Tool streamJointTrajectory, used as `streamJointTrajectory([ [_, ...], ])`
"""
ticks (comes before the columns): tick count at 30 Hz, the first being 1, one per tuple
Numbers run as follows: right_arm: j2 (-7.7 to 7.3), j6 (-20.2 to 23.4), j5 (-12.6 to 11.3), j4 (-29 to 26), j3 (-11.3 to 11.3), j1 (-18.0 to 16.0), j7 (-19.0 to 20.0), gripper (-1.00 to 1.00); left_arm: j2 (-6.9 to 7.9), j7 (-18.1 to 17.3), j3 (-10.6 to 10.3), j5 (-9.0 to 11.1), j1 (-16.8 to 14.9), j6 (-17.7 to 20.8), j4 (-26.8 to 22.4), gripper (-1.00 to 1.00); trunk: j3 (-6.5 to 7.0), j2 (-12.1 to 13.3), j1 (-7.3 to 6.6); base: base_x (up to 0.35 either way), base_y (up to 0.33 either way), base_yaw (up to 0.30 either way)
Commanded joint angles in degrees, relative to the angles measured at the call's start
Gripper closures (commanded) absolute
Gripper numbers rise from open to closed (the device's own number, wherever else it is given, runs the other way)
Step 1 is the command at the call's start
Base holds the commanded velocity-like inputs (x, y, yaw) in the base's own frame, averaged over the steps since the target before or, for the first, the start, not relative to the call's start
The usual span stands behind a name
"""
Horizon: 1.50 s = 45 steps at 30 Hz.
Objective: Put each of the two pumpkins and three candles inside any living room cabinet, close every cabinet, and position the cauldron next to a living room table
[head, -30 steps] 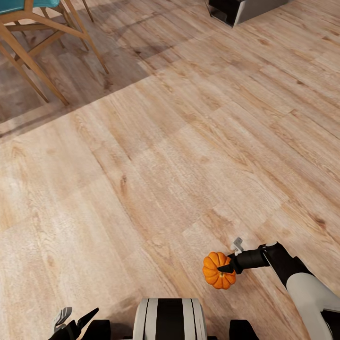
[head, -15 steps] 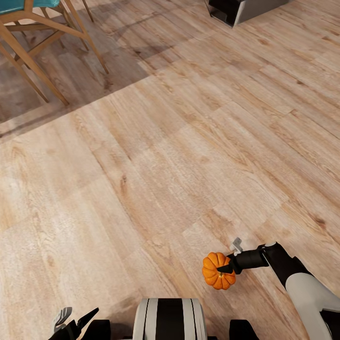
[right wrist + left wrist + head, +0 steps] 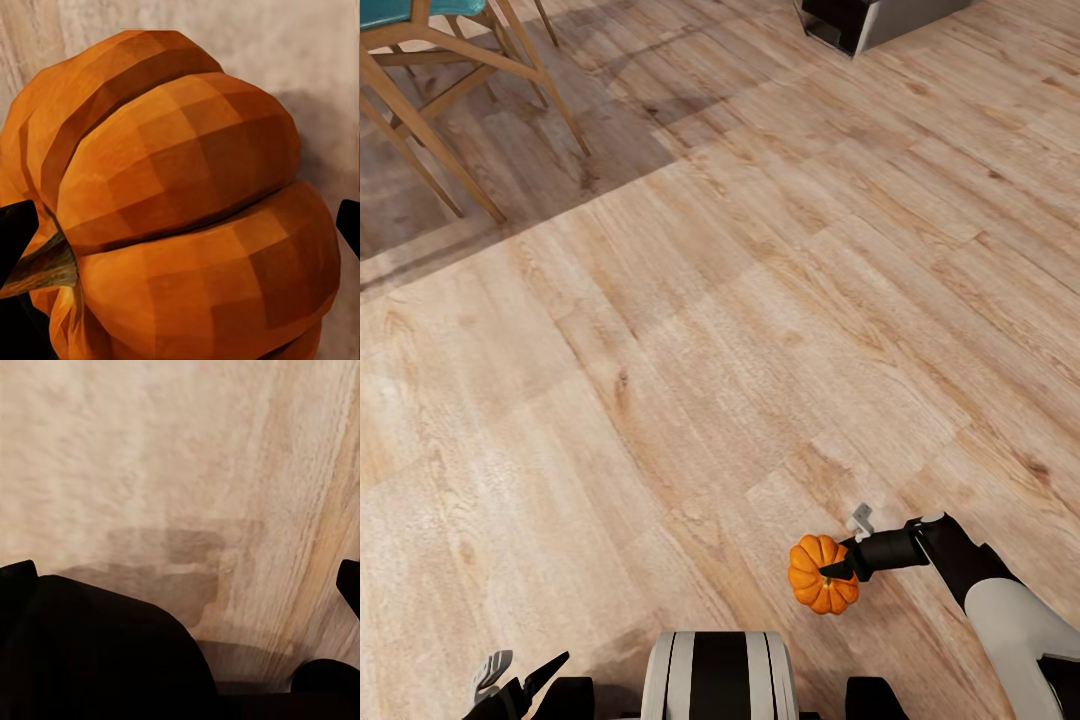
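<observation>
Almost nothing has changed over the last second: the floor [image 3: 690,330], the wooden chair [image 3: 450,90] and the dark and grey unit [image 3: 880,20] sit where they did, so the robot is paused mid-carry. The right tool [image 3: 838,572] stays clamped on a pumpkin [image 3: 820,574], held off the floor just beside the robot's base [image 3: 718,675] (its stem points toward the tool in the right wrist view). The left tool [image 3: 520,678] hangs spread apart and empty, on the base's other side. I judge the cabinet has yet to be reached.
</observation>
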Motion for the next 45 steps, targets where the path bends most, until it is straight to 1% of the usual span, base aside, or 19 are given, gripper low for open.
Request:
streamJointTrajectory([
  [1, 0.06, 0.51, 0.87, 3.36, -0.15, 0.05, -1.8, 1.0, 0.06, -0.13, -0.23, 0.6, -0.03, 0.52, 0.01, -1.0, -0.04, -0.01, 0.01, 0.0, 0.0, 0.0],
  [43, 0.06, 0.59, 0.83, 3.36, -0.2, 0.04, -1.9, 1.0, 0.06, 0.08, -0.24, 0.67, -0.03, 0.52, 0.01, -1.0, -0.04, -0.01, 0.01, 0.0, 0.0, 0.0],
  [45, 0.06, 0.59, 0.84, 3.36, -0.2, 0.04, -1.9, 1.0, 0.06, 0.09, -0.24, 0.68, -0.03, 0.52, 0.01, -1.0, 0.4, 0.02, -0.04, 0.0, 0.0, 0.0],
])
